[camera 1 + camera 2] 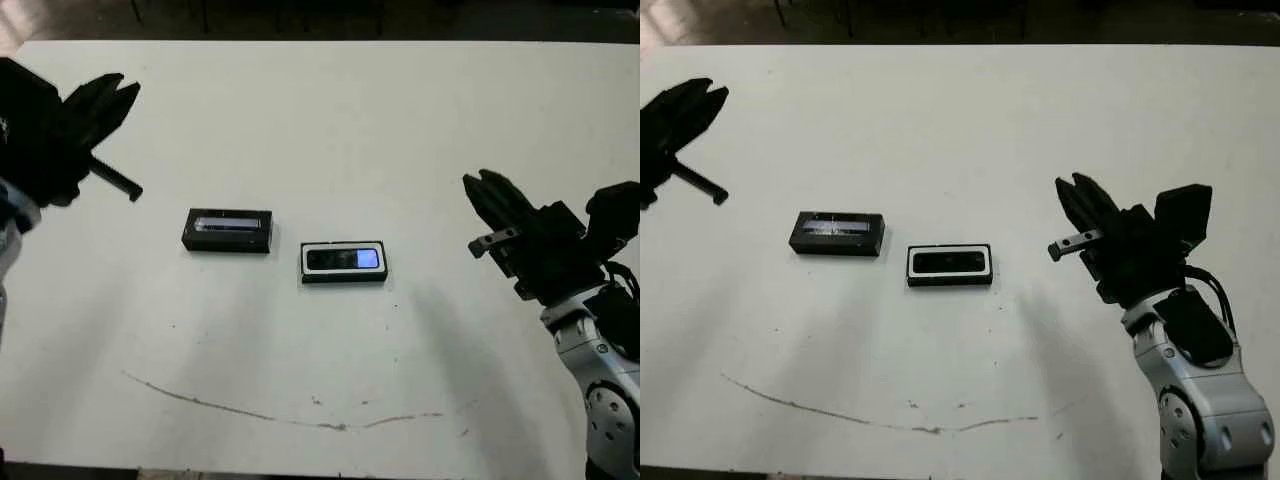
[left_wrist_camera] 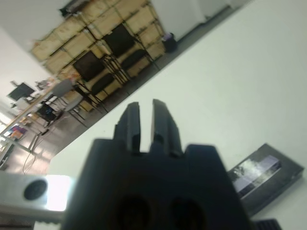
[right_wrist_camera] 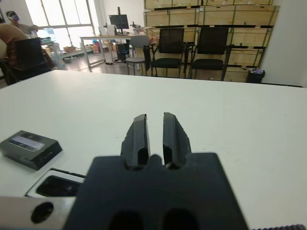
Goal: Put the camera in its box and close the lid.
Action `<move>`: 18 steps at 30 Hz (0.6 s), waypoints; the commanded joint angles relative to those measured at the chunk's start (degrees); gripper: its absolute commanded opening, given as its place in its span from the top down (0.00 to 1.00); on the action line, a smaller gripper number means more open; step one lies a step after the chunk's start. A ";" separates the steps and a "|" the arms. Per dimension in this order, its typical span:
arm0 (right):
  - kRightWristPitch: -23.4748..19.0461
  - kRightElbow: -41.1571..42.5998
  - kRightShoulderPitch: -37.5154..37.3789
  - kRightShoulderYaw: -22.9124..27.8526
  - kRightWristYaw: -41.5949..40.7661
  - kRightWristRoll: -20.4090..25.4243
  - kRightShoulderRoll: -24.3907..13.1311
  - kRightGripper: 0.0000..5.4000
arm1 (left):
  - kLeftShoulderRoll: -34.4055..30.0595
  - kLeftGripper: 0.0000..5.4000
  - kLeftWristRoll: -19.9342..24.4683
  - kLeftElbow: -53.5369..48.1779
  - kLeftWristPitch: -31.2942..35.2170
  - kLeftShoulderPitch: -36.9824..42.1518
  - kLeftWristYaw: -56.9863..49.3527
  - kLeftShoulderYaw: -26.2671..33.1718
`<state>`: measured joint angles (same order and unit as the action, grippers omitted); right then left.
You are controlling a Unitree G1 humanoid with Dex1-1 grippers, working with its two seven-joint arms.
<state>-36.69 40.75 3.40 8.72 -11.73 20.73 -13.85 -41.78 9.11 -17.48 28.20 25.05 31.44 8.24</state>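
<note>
A faint grey scuff line (image 1: 300,418) curves along the near edge of the bench (image 1: 330,130), closest to the head camera. Just beyond it, near the middle, sits the box (image 1: 344,262), a shallow black tray with a white rim, and the camera (image 1: 346,259) already lies inside it, its bluish patch toward the right end. The lid (image 1: 228,230), with its pale stripe facing up, rests flat on the bench just to the left of the box, close but apart from it.

So the first half of the task looks done, and the lid is what remains. The next move likely calls for a pincer to come down over the lid, take it by its long sides, carry it right and set it squarely on the box.

Neither arm holds anything. The left pincer (image 1: 112,95) hangs at the far left, raised above the bench and well apart from the lid, its fingers nearly together with only a narrow gap. The right pincer (image 1: 490,195) hovers to the right of the box, fingers likewise close with a slim gap, empty.

The bench is white and plain. Beyond it, the wrist views show black chairs (image 3: 192,50), stacked pale crates (image 3: 211,14), bright windows and a desk, and a seated person (image 3: 19,45) at the far left.
</note>
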 commanded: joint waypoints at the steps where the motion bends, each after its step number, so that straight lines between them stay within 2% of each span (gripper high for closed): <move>1: -0.37 -1.25 0.64 -0.29 0.93 -0.30 -0.24 1.00 | -1.33 1.00 -2.77 6.12 -0.54 5.01 2.74 -5.36; 4: -1.73 -1.48 2.04 -0.25 1.90 0.29 0.06 1.00 | -1.08 1.00 -6.24 11.38 -2.88 9.40 4.37 -10.25; 9: -2.02 -1.87 3.26 -0.59 2.65 1.06 0.46 1.00 | -0.14 1.00 -12.52 26.00 -14.14 15.50 10.94 -18.96; 13: -1.82 -1.84 3.11 -0.79 2.57 1.03 -0.08 1.00 | 1.80 1.00 -16.21 38.70 -16.21 21.44 17.60 -24.67; 18: -1.71 -1.47 2.64 -0.73 2.49 1.04 -0.36 1.00 | 4.83 1.00 -21.84 46.80 -15.45 26.55 20.79 -29.83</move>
<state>-37.69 39.63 7.09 7.86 -9.32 21.60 -13.62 -37.51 -10.86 27.42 12.53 50.94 51.40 -19.93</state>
